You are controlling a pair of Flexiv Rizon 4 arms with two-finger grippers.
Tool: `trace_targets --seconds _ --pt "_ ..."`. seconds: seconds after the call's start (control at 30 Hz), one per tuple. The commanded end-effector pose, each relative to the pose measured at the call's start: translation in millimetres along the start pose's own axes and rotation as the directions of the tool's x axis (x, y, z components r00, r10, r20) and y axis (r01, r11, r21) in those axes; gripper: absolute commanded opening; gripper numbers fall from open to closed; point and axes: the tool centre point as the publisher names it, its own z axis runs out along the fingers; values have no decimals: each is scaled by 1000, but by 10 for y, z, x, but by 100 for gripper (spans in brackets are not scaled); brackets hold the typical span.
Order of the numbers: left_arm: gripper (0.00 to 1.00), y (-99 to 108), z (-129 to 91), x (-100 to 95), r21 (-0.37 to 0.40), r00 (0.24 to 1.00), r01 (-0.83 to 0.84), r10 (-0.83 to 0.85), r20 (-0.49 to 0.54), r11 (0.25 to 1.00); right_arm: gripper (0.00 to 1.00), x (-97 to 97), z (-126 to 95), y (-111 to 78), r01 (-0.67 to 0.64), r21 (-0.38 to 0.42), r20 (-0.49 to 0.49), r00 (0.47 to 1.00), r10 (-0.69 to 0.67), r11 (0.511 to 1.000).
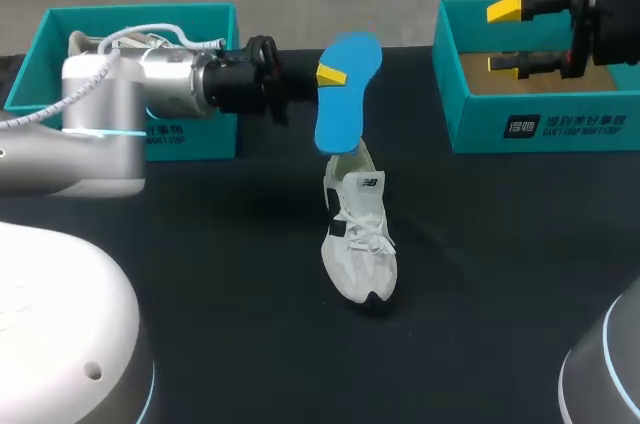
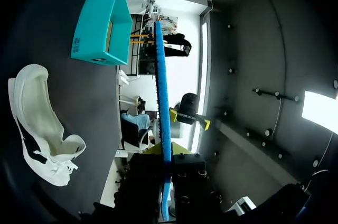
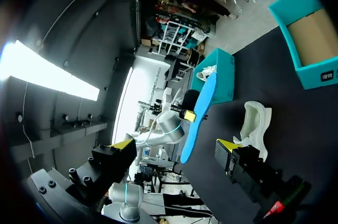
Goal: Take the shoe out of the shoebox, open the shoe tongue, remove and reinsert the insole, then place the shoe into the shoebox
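Observation:
A white shoe point(image 1: 360, 239) lies on the black table, toe toward me. Above its heel opening hangs a blue insole point(image 1: 347, 94), held upright at its edge by my left gripper point(image 1: 330, 74), which is shut on it. In the left wrist view the insole point(image 2: 162, 92) runs edge-on straight out from between the fingers of that gripper point(image 2: 168, 152), with the shoe point(image 2: 39, 123) off to one side below. My right gripper point(image 1: 503, 36) stands open, with nothing in it, over the right-hand teal shoebox point(image 1: 540, 129). From its wrist the right gripper point(image 3: 175, 145) faces the insole point(image 3: 200, 113) and shoe point(image 3: 256, 123).
A second teal shoebox point(image 1: 190, 139) stands at the back left behind my left arm, with a white shoe point(image 1: 110, 42) in it. The right-hand box point(image 3: 311, 44) shows a bare brown floor. Black tabletop point(image 1: 480, 274) surrounds the shoe.

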Motion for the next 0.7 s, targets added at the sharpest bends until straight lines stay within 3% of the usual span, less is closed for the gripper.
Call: trace_targets --seconds 0.03,0.37,0.63,0.7 --pt "0 -12 28 -24 -1 1000 -4 4 15 1000 100 265 1 92 38 26 123 992 -41 999" --pt "0 -33 35 -65 24 999 -10 9 48 1000 100 525 141 86 93 104 354 927 -125 990" --pt "0 -17 45 -95 25 999 -4 3 52 1000 100 622 264 133 100 176 571 800 -185 979" --pt "0 -18 53 -103 27 999 -4 2 50 1000 100 649 321 139 94 184 580 793 -185 978"
